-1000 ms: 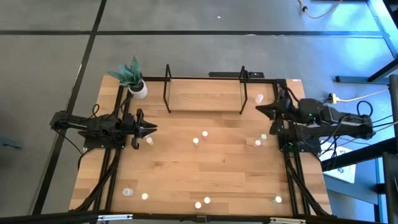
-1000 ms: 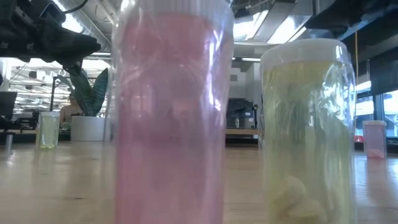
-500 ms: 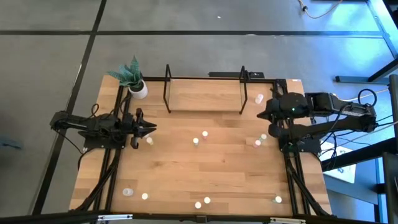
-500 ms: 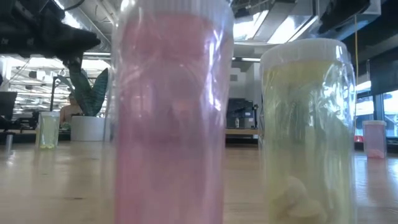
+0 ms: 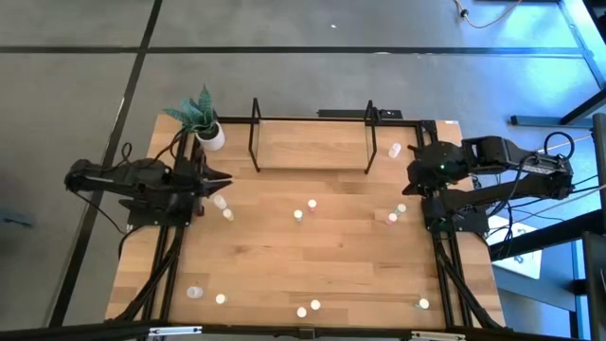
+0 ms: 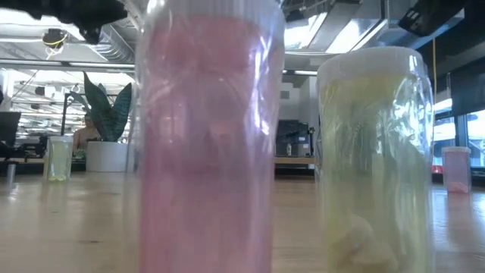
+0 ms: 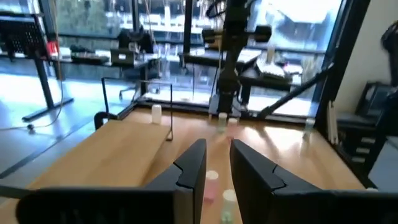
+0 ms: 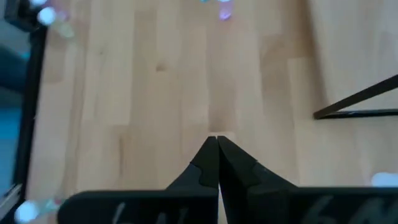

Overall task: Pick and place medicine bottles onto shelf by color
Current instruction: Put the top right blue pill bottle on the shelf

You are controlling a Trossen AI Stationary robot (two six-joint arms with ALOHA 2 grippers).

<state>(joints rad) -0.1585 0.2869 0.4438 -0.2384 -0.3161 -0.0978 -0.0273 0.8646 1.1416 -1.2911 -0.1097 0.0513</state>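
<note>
Small pale medicine bottles stand scattered upright on the wooden tabletop: two point(image 5: 220, 202) just in front of my left gripper, two mid-table point(image 5: 297, 215), two at the right point(image 5: 391, 219), one point(image 5: 395, 150) beside the shelf, and several near the front edge. The shelf point(image 5: 312, 150), a light board between black end frames, stands at the far middle and is bare. My left gripper point(image 5: 225, 180) point(image 7: 217, 155) is open and empty above the left side. My right gripper point(image 5: 410, 172) point(image 8: 216, 140) is shut and empty above the right side.
A potted plant in a white pot point(image 5: 210, 135) stands at the far left corner. In the low view a pink bottle point(image 6: 208, 136) and a yellowish bottle point(image 6: 375, 152) stand close to the camera. Black rails run along the table's left and right sides.
My left gripper has risen and gone a little toward the table's far and left edges, so a bottle that it stood over now shows. My right gripper has drawn back a little toward the table's right edge as its arm has folded.
</note>
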